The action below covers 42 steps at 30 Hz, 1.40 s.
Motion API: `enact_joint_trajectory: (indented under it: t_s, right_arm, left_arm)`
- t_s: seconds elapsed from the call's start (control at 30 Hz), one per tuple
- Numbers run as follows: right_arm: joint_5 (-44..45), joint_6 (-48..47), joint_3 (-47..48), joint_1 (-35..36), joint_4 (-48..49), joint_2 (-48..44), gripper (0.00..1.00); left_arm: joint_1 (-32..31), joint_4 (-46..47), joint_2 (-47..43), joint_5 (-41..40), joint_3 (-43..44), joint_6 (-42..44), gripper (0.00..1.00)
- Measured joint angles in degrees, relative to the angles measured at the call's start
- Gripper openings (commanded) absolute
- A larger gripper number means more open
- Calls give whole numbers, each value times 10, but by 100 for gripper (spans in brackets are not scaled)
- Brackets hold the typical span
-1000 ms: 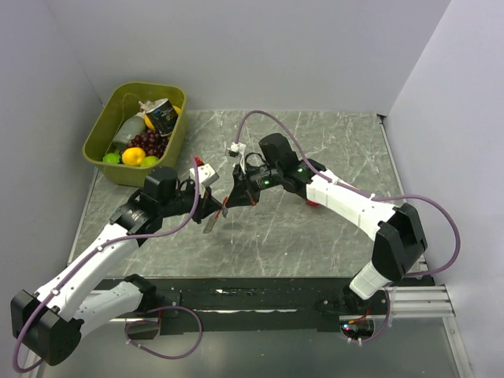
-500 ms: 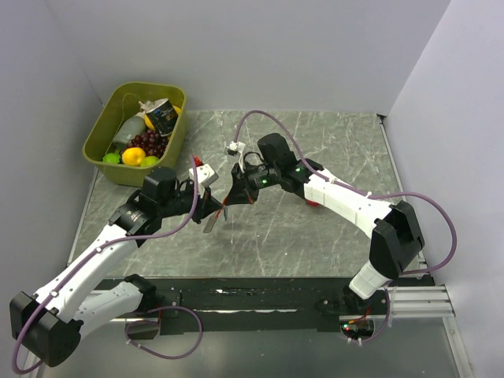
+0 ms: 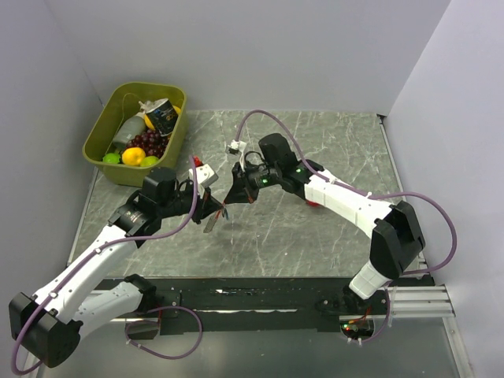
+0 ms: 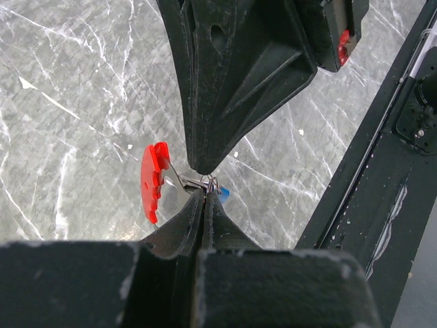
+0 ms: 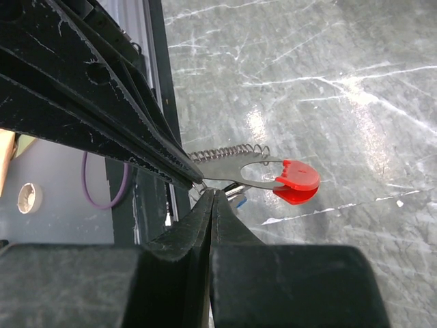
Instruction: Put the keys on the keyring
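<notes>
The keyring is a flat metal clip with a red curved grip and a coil spring. It is held in the air over the table, and its red grip also shows in the left wrist view. My left gripper is shut on the clip's metal end. My right gripper is shut tip to tip against it, pinching a small ring and a key with a blue head. A silvery piece hangs below the two grippers. No other keys show.
A green bin of toy fruit and a can stands at the back left. A small red object lies on the marble table under the right forearm. A black rail runs along the near edge.
</notes>
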Motion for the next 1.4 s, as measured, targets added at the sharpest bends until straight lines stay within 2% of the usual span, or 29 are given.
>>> enact_joint_trajectory:
  t_s: [0.03, 0.1, 0.13, 0.23, 0.33, 0.63, 0.8, 1.03, 1.17, 1.27, 1.4]
  right_arm:
    - [0, 1, -4, -1, 5, -2, 7]
    - [-1, 4, -22, -6, 16, -11, 27]
    - [-2, 6, -35, -11, 24, -19, 44]
    - [-14, 8, -78, -28, 50, -52, 70]
    - [-34, 3, -116, -40, 88, -88, 77]
    - [-151, 22, -187, -40, 260, -139, 78]
    - [-183, 43, -190, -40, 306, -139, 68]
    - [-193, 70, -188, -33, 327, -136, 56]
    - [-182, 63, -174, -20, 308, -128, 48]
    - [-167, 57, -163, -10, 293, -118, 47]
    - [-143, 53, -163, -3, 274, -113, 38]
  left_arm:
    - [0, 0, 0, 0, 0, 0, 1]
    - [0, 0, 0, 0, 0, 0, 1]
    - [0, 0, 0, 0, 0, 0, 1]
    - [0, 0, -1, 2, 0, 0, 1]
    - [0, 1, -7, 9, -3, 1, 1]
    - [-1, 37, -61, 71, -25, -2, 1]
    - [-1, 66, -83, 106, -31, -7, 1]
    - [-1, 76, -80, 119, -31, -15, 1]
    - [-1, 82, -80, 119, -31, -16, 1]
    - [-1, 83, -80, 119, -31, -16, 1]
    - [-1, 83, -80, 119, -31, -16, 1]
